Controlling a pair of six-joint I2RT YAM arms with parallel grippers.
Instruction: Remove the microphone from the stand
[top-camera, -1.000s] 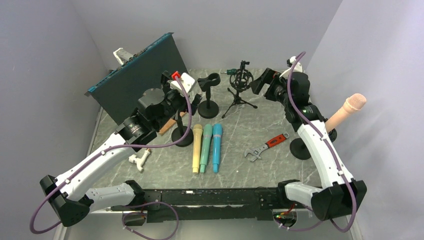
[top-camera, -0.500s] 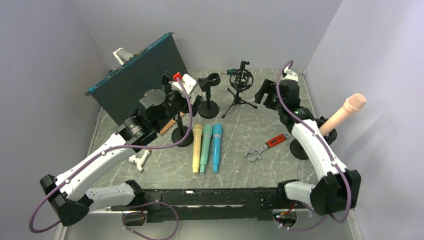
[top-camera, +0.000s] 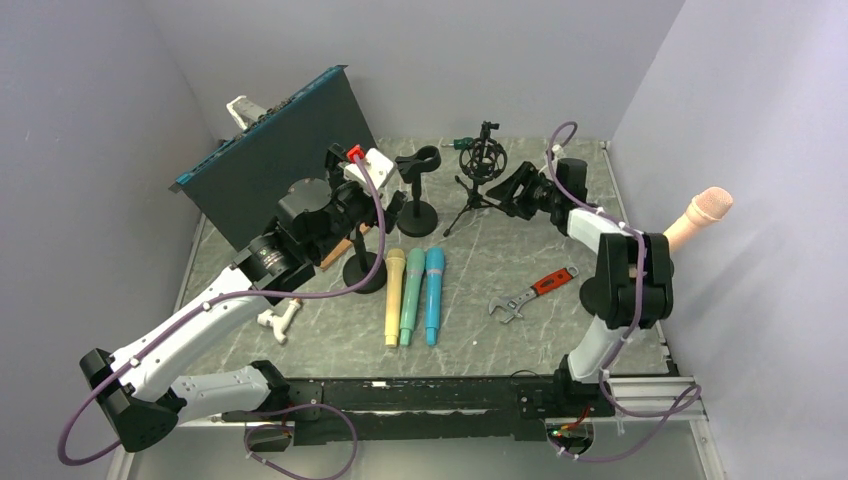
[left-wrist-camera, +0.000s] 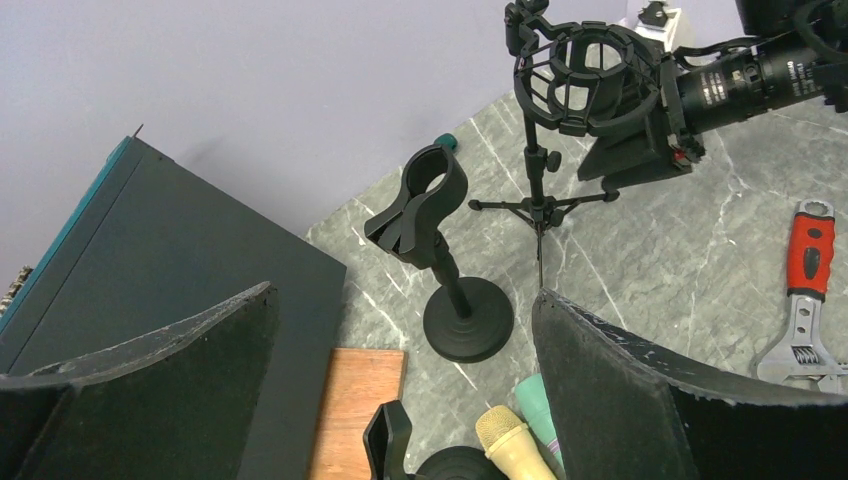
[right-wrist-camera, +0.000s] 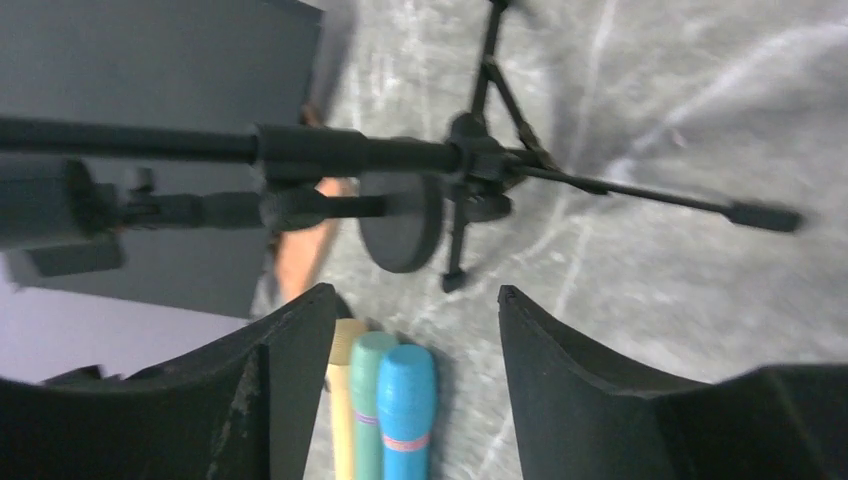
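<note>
Right side, top view: the pink microphone (top-camera: 704, 212) stood tilted, head up, against the right wall. Its lower end ran out of sight behind your right arm (top-camera: 625, 275), so I could not tell what carried it. Nothing was touching it.

Your right claw (right-wrist-camera: 412, 300) was well apart from that microphone, low over the tabletop (top-camera: 500, 260) and just beside the tripod stand (top-camera: 480, 185) with the round shock mount. The wrist view was blurred, but the fingers (right-wrist-camera: 290, 350) were only partly open with nothing between them. Beyond them I saw the tripod's legs and the tips of three microphones.

Your left claw (left-wrist-camera: 402, 297) was wide open and empty, hovering near the back left. It faced the clip stand (left-wrist-camera: 440, 250), whose clip held nothing.

Lying flat mid-tabletop, side by side and touching:
- yellow microphone (top-camera: 393, 295)
- green microphone (top-camera: 411, 295)
- blue microphone (top-camera: 433, 293)

Also noted:
- A red-handled wrench (top-camera: 533, 292) lay between those three and your right arm.
- A dark panel (top-camera: 270, 165) leaned along the back left.
- A wooden block (left-wrist-camera: 355, 405) lay near the panel's foot.
</note>
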